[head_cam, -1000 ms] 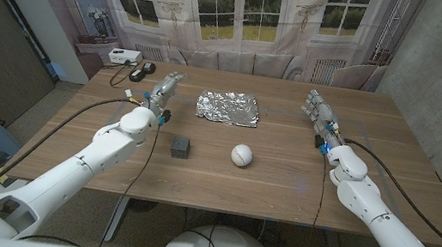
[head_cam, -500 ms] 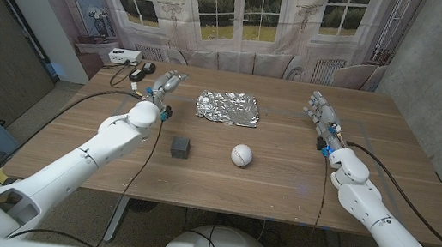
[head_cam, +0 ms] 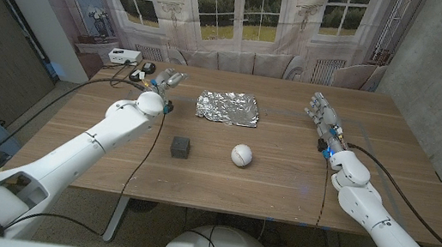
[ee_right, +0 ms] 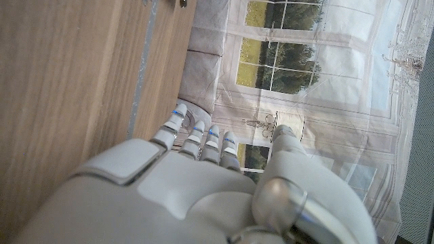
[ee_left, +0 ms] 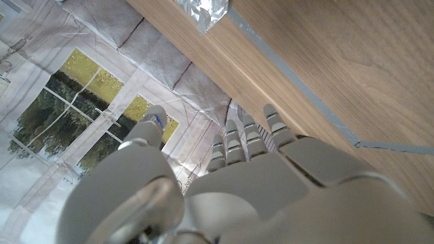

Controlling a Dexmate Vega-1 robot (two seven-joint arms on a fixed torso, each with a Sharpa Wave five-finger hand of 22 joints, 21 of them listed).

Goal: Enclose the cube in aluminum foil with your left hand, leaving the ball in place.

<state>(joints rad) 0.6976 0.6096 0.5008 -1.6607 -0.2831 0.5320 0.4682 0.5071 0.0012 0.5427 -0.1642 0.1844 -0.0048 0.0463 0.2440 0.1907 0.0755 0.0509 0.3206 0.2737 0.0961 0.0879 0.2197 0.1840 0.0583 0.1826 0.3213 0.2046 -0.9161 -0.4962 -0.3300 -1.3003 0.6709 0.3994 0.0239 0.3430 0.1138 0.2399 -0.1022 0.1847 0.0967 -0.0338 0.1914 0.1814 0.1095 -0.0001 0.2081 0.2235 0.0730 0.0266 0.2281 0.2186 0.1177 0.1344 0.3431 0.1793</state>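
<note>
A small dark cube (head_cam: 180, 146) sits on the wooden table (head_cam: 282, 180), left of a white ball (head_cam: 241, 154). Behind them lies a crumpled sheet of aluminum foil (head_cam: 228, 107); a corner of the foil (ee_left: 201, 11) appears in the left wrist view. My left hand (head_cam: 164, 81) is raised over the table's far left, beside the foil and well behind the cube, fingers extended and holding nothing. The left hand (ee_left: 230, 183) shows straight fingers in its wrist view. My right hand (head_cam: 323, 114) stands open at the right, far from the ball, and the right hand (ee_right: 203, 176) holds nothing.
A white box (head_cam: 123, 56) and a dark device (head_cam: 145, 68) with cables lie at the table's far left corner, just behind my left hand. A window backdrop hangs behind the table.
My left arm has reached farther back and slightly right, turning the hand, which stays near the same place. The right hand, cube, ball and foil have stayed put.
</note>
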